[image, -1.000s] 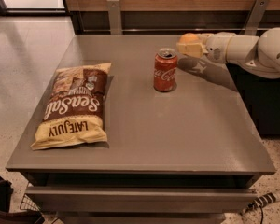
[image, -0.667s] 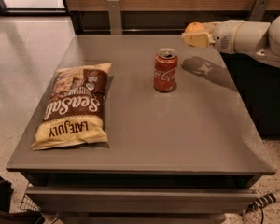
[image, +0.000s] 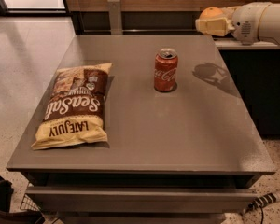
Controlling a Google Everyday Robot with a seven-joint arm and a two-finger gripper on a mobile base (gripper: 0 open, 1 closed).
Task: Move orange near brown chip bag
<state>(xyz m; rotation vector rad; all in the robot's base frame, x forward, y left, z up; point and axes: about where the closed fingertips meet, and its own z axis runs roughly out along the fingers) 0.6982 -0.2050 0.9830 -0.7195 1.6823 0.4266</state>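
Observation:
The orange [image: 211, 13] is held in my gripper [image: 213, 22], high above the table's far right corner. Only its top shows above the cream fingers [image: 213, 28], which are shut around it. The white arm reaches in from the right edge. The brown chip bag [image: 77, 105] lies flat on the left side of the grey table [image: 144, 139], far from the orange. The gripper's shadow [image: 213, 73] falls on the table right of the can.
A red soda can [image: 165, 70] stands upright near the table's middle back, between the bag and the gripper. A wood-panelled wall with a metal bracket [image: 114, 15] runs behind the table. A dark cabinet stands at the right.
The gripper has lifted the orange higher above the table, rising toward the back right. The can and the bag have not moved.

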